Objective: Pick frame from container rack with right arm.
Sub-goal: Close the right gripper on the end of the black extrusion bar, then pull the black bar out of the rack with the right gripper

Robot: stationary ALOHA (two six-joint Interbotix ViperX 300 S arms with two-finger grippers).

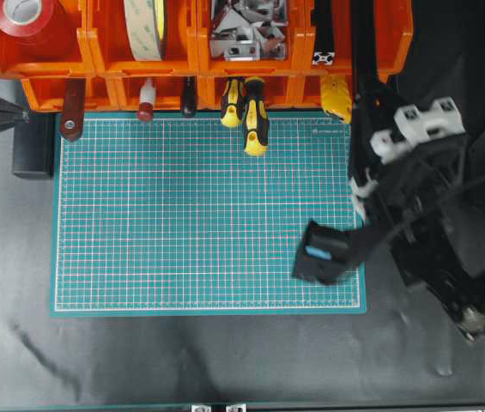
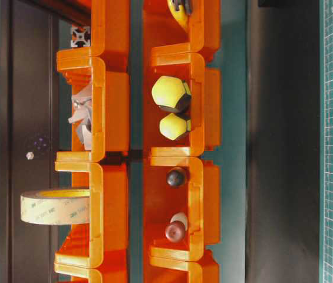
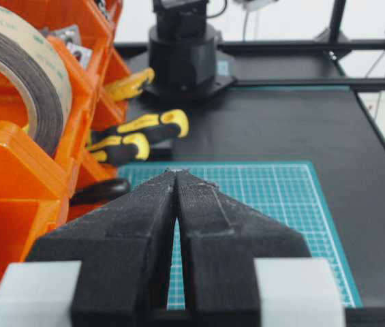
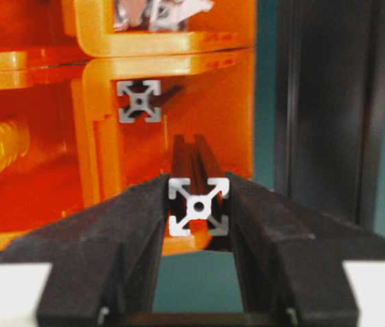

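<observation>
In the right wrist view my right gripper (image 4: 198,204) is shut on the frame (image 4: 198,206). Both jaws press the sides of its silvery square cut end, and its black slotted body runs back into an orange bin of the container rack (image 4: 178,41). A second frame end (image 4: 139,101) sits deeper in that same bin. From overhead, the right arm (image 1: 414,172) reaches up to the rack's right end (image 1: 388,43), where one frame end (image 1: 324,57) shows. My left gripper (image 3: 177,174) is shut on nothing, hovering off the green mat's left edge.
Yellow-and-black screwdrivers (image 1: 255,116) poke out of the lower bins onto the green mat (image 1: 208,215). Tape rolls (image 1: 23,17) and metal brackets (image 1: 246,30) fill the upper bins. The black bar at the rack's right end is the frame in my right gripper.
</observation>
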